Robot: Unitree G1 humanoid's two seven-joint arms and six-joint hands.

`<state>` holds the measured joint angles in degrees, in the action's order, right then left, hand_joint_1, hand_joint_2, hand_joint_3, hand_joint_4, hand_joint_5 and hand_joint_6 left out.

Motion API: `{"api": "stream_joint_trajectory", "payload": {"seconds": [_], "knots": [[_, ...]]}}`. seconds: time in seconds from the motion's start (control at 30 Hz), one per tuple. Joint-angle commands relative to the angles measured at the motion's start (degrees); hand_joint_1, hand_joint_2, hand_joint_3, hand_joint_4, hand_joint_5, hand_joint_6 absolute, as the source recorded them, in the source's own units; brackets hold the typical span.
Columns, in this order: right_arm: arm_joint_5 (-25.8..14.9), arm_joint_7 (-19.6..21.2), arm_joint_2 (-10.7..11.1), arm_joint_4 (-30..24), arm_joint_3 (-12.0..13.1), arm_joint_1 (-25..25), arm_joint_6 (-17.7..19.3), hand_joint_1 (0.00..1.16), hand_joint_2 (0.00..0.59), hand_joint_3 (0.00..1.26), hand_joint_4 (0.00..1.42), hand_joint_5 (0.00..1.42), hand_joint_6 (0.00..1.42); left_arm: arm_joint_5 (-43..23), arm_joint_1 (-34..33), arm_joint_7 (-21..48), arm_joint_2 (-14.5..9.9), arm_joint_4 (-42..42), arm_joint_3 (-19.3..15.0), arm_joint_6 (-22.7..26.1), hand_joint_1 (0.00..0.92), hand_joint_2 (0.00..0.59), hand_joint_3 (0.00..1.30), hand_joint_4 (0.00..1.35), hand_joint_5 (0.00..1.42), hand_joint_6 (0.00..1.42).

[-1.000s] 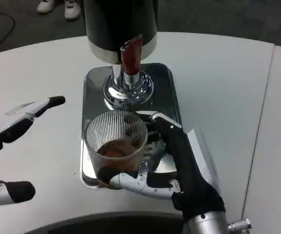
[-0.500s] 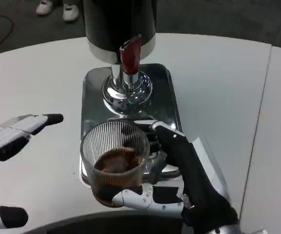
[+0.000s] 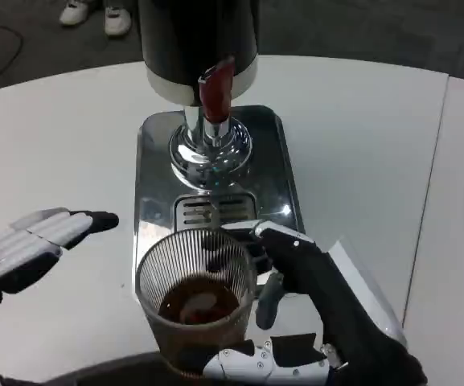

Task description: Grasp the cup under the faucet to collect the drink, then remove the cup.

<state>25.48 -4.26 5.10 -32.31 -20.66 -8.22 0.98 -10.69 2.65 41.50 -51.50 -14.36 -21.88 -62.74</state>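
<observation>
On the white worktop (image 3: pixel 360 121) stands the drink dispenser (image 3: pixel 199 48) with its steel drip tray (image 3: pixel 155 161). The right hand (image 3: pixel 312 314) wraps the ribbed clear cup (image 3: pixel 195 301) near its base at the tray's front edge, away from the faucet (image 3: pixel 215 92), while the left hand (image 3: pixel 34 245) hovers spread, holding nothing. The cup looks stiff but slick and part-full of brown drink (likely bottom-heavy), so a low, level hold on the ribbed wall seems safest.

A broad white counter with a rounded far edge (image 3: pixel 360 112) fills most of what lies ahead, smooth and matte under even, soft light. A thin dark seam (image 3: pixel 427 209) runs from far to near on the right, where a second white panel (image 3: pixel 461 201) butts against it. Beyond the far edge lies dark grey carpeted floor (image 3: pixel 352 28). At the far left stands a pair of white sneakers (image 3: pixel 95 12), and a thin black cable (image 3: pixel 2 44) curls over the carpet.
</observation>
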Motion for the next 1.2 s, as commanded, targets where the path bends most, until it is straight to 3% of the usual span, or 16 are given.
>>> {"api": "stream_joint_trajectory", "payload": {"seconds": [0.03,0.23,0.43,0.87,1.2], "knots": [[-2.26,-2.20,0.94,-3.29,0.47,-0.54,0.42,0.89,0.109,0.78,0.83,1.04,1.01,0.98,2.17,-0.58,-1.72,2.32,-0.59,-0.86,0.000,0.079,0.02,0.00,0.01,0.00],[-3.09,-3.97,1.89,-4.44,1.07,-0.53,-0.16,0.89,0.109,0.78,0.83,1.03,1.01,3.42,2.58,-1.01,-1.96,4.23,-0.61,-2.21,0.000,0.079,0.02,0.00,0.01,0.00],[-4.10,-5.77,2.85,-5.22,3.25,0.18,-0.81,0.89,0.108,0.78,0.83,1.03,1.01,5.07,2.80,-1.73,-2.07,6.37,0.05,-3.29,0.000,0.079,0.02,0.00,0.00,0.00],[-8.54,-9.72,6.44,-11.54,11.08,-1.56,-3.60,0.89,0.108,0.78,0.83,1.03,1.01,8.74,3.74,-2.36,-3.04,12.04,0.31,-2.92,0.000,0.076,0.00,0.00,0.00,0.00],[-11.45,-11.64,8.14,-17.06,15.54,-4.53,-6.27,0.88,0.114,0.78,0.83,1.03,1.01,9.18,5.01,-3.05,-4.08,15.49,-0.01,-0.78,0.000,0.080,0.00,0.00,0.00,0.00]]}}
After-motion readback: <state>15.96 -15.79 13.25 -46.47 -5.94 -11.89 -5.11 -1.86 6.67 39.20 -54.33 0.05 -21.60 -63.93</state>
